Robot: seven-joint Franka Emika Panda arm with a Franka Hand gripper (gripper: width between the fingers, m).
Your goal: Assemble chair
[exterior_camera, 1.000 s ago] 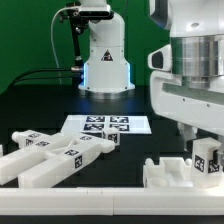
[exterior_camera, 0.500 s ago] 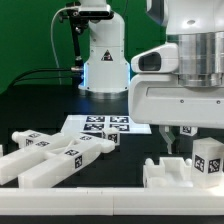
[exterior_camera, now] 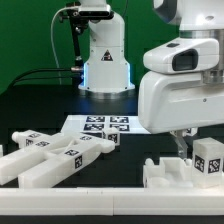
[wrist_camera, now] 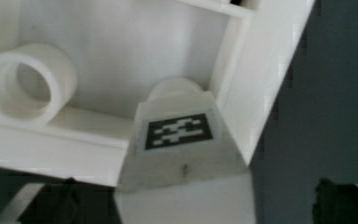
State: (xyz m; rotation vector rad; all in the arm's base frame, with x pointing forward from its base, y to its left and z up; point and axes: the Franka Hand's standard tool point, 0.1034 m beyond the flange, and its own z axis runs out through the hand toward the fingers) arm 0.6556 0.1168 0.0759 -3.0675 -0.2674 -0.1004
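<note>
The chair lies in loose white parts. A panel piece (exterior_camera: 168, 173) with a tagged block (exterior_camera: 208, 158) rests at the exterior view's right. Long tagged bars (exterior_camera: 55, 155) lie at its left. My gripper (exterior_camera: 185, 147) hangs just over the panel piece, mostly hidden behind the wrist housing. The wrist view shows a white part with a round ring (wrist_camera: 23, 85) and a tapered piece carrying a tag (wrist_camera: 179, 131). My gripper (wrist_camera: 202, 205) is open. Its dark fingertips (wrist_camera: 60, 202) stand on either side of the tapered piece, with gaps between them and it.
The marker board (exterior_camera: 105, 125) lies flat mid-table behind the bars. The arm's base (exterior_camera: 105, 55) stands at the back, with cables by the green wall. A white rail (exterior_camera: 90, 202) runs along the front edge.
The jaws have spread apart. My wrist has turned, so its big housing now shows another side in the exterior view. The chair parts have stayed where they were.
</note>
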